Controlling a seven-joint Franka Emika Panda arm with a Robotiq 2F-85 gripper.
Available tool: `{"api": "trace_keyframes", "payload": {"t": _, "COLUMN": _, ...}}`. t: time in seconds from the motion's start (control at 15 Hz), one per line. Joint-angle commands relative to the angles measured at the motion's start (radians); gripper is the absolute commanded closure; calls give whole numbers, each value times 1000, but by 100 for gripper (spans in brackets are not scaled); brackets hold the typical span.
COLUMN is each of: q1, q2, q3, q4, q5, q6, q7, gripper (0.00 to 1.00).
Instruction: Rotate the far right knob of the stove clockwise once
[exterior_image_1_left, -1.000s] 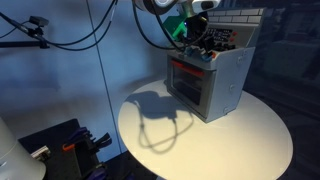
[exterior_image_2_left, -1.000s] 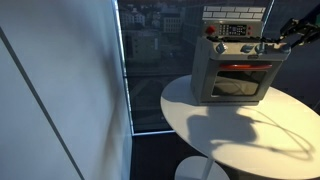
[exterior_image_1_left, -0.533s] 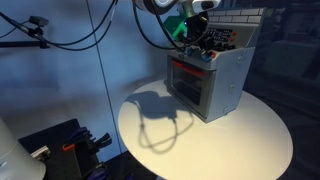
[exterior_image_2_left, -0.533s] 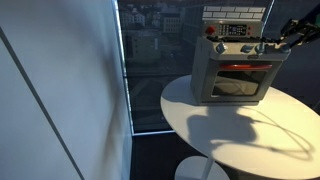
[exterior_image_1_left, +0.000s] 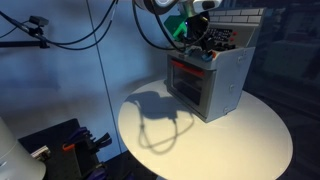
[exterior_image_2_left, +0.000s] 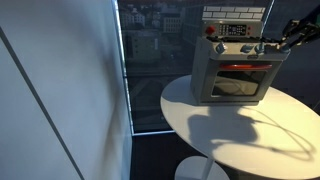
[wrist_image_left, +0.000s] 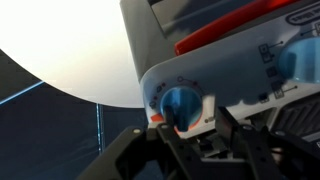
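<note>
Far right knob (wrist_image_left: 180, 103), lower centre in wrist view at the stove's (exterior_image_2_left: 235, 85) row end, looks small, stiff, slick plastic, so pinch its rim w/ your gripper (wrist_image_left: 195, 135), whose jaws flank it (clamped or not, can't tell).

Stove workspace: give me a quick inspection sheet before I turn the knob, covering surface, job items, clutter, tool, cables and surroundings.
Surface: round white table, carrying only the stove.
Job's things: stove upright on the table, door closed; far right knob close in front of the wrist camera.
Clutter: nothing seen.
Tool: tool at the right end of the knob row; whether it grips the knob cannot be told.
Cables: black cables hang beside the arm, off the table.
Surroundings: window onto city buildings; dark gear on the robot's stand.
</note>
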Motion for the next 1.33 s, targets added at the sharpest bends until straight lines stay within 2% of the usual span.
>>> {"api": "trace_keyframes", "payload": {"t": 0.0, "q1": -1, "q2": 13, "q3": -3, "q4": 23, "q5": 37, "q6": 8, "q7": -33, "gripper": 56}}
{"api": "trace_keyframes", "payload": {"t": 0.07, "q1": -2, "q2": 12, "q3": -4, "q4": 21, "q5": 38, "q6": 9, "q7": -33, "gripper": 60}}
{"api": "trace_keyframes", "payload": {"t": 0.13, "q1": -2, "q2": 10, "q3": -5, "q4": 19, "q5": 40, "q6": 10, "q7": -31, "gripper": 59}}
{"api": "trace_keyframes", "payload": {"t": 0.27, "q1": -2, "q2": 7, "q3": -6, "q4": 16, "q5": 39, "q6": 11, "q7": -29, "gripper": 66}}
{"api": "trace_keyframes", "payload": {"t": 0.33, "q1": -3, "q2": 6, "q3": -8, "q4": 15, "q5": 40, "q6": 11, "q7": -28, "gripper": 75}}
{"api": "trace_keyframes", "payload": {"t": 0.4, "q1": -3, "q2": 5, "q3": -8, "q4": 14, "q5": 38, "q6": 12, "q7": -26, "gripper": 75}}
{"api": "trace_keyframes", "payload": {"t": 0.47, "q1": -4, "q2": 5, "q3": -9, "q4": 14, "q5": 41, "q6": 11, "q7": -27, "gripper": 82}}
{"api": "trace_keyframes", "payload": {"t": 0.53, "q1": -3, "q2": 3, "q3": -11, "q4": 12, "q5": 37, "q6": 14, "q7": -22, "gripper": 95}}
{"api": "trace_keyframes", "payload": {"t": 1.27, "q1": -3, "q2": -1, "q3": -20, "q4": 9, "q5": 32, "q6": 7, "q7": 9, "gripper": 95}}
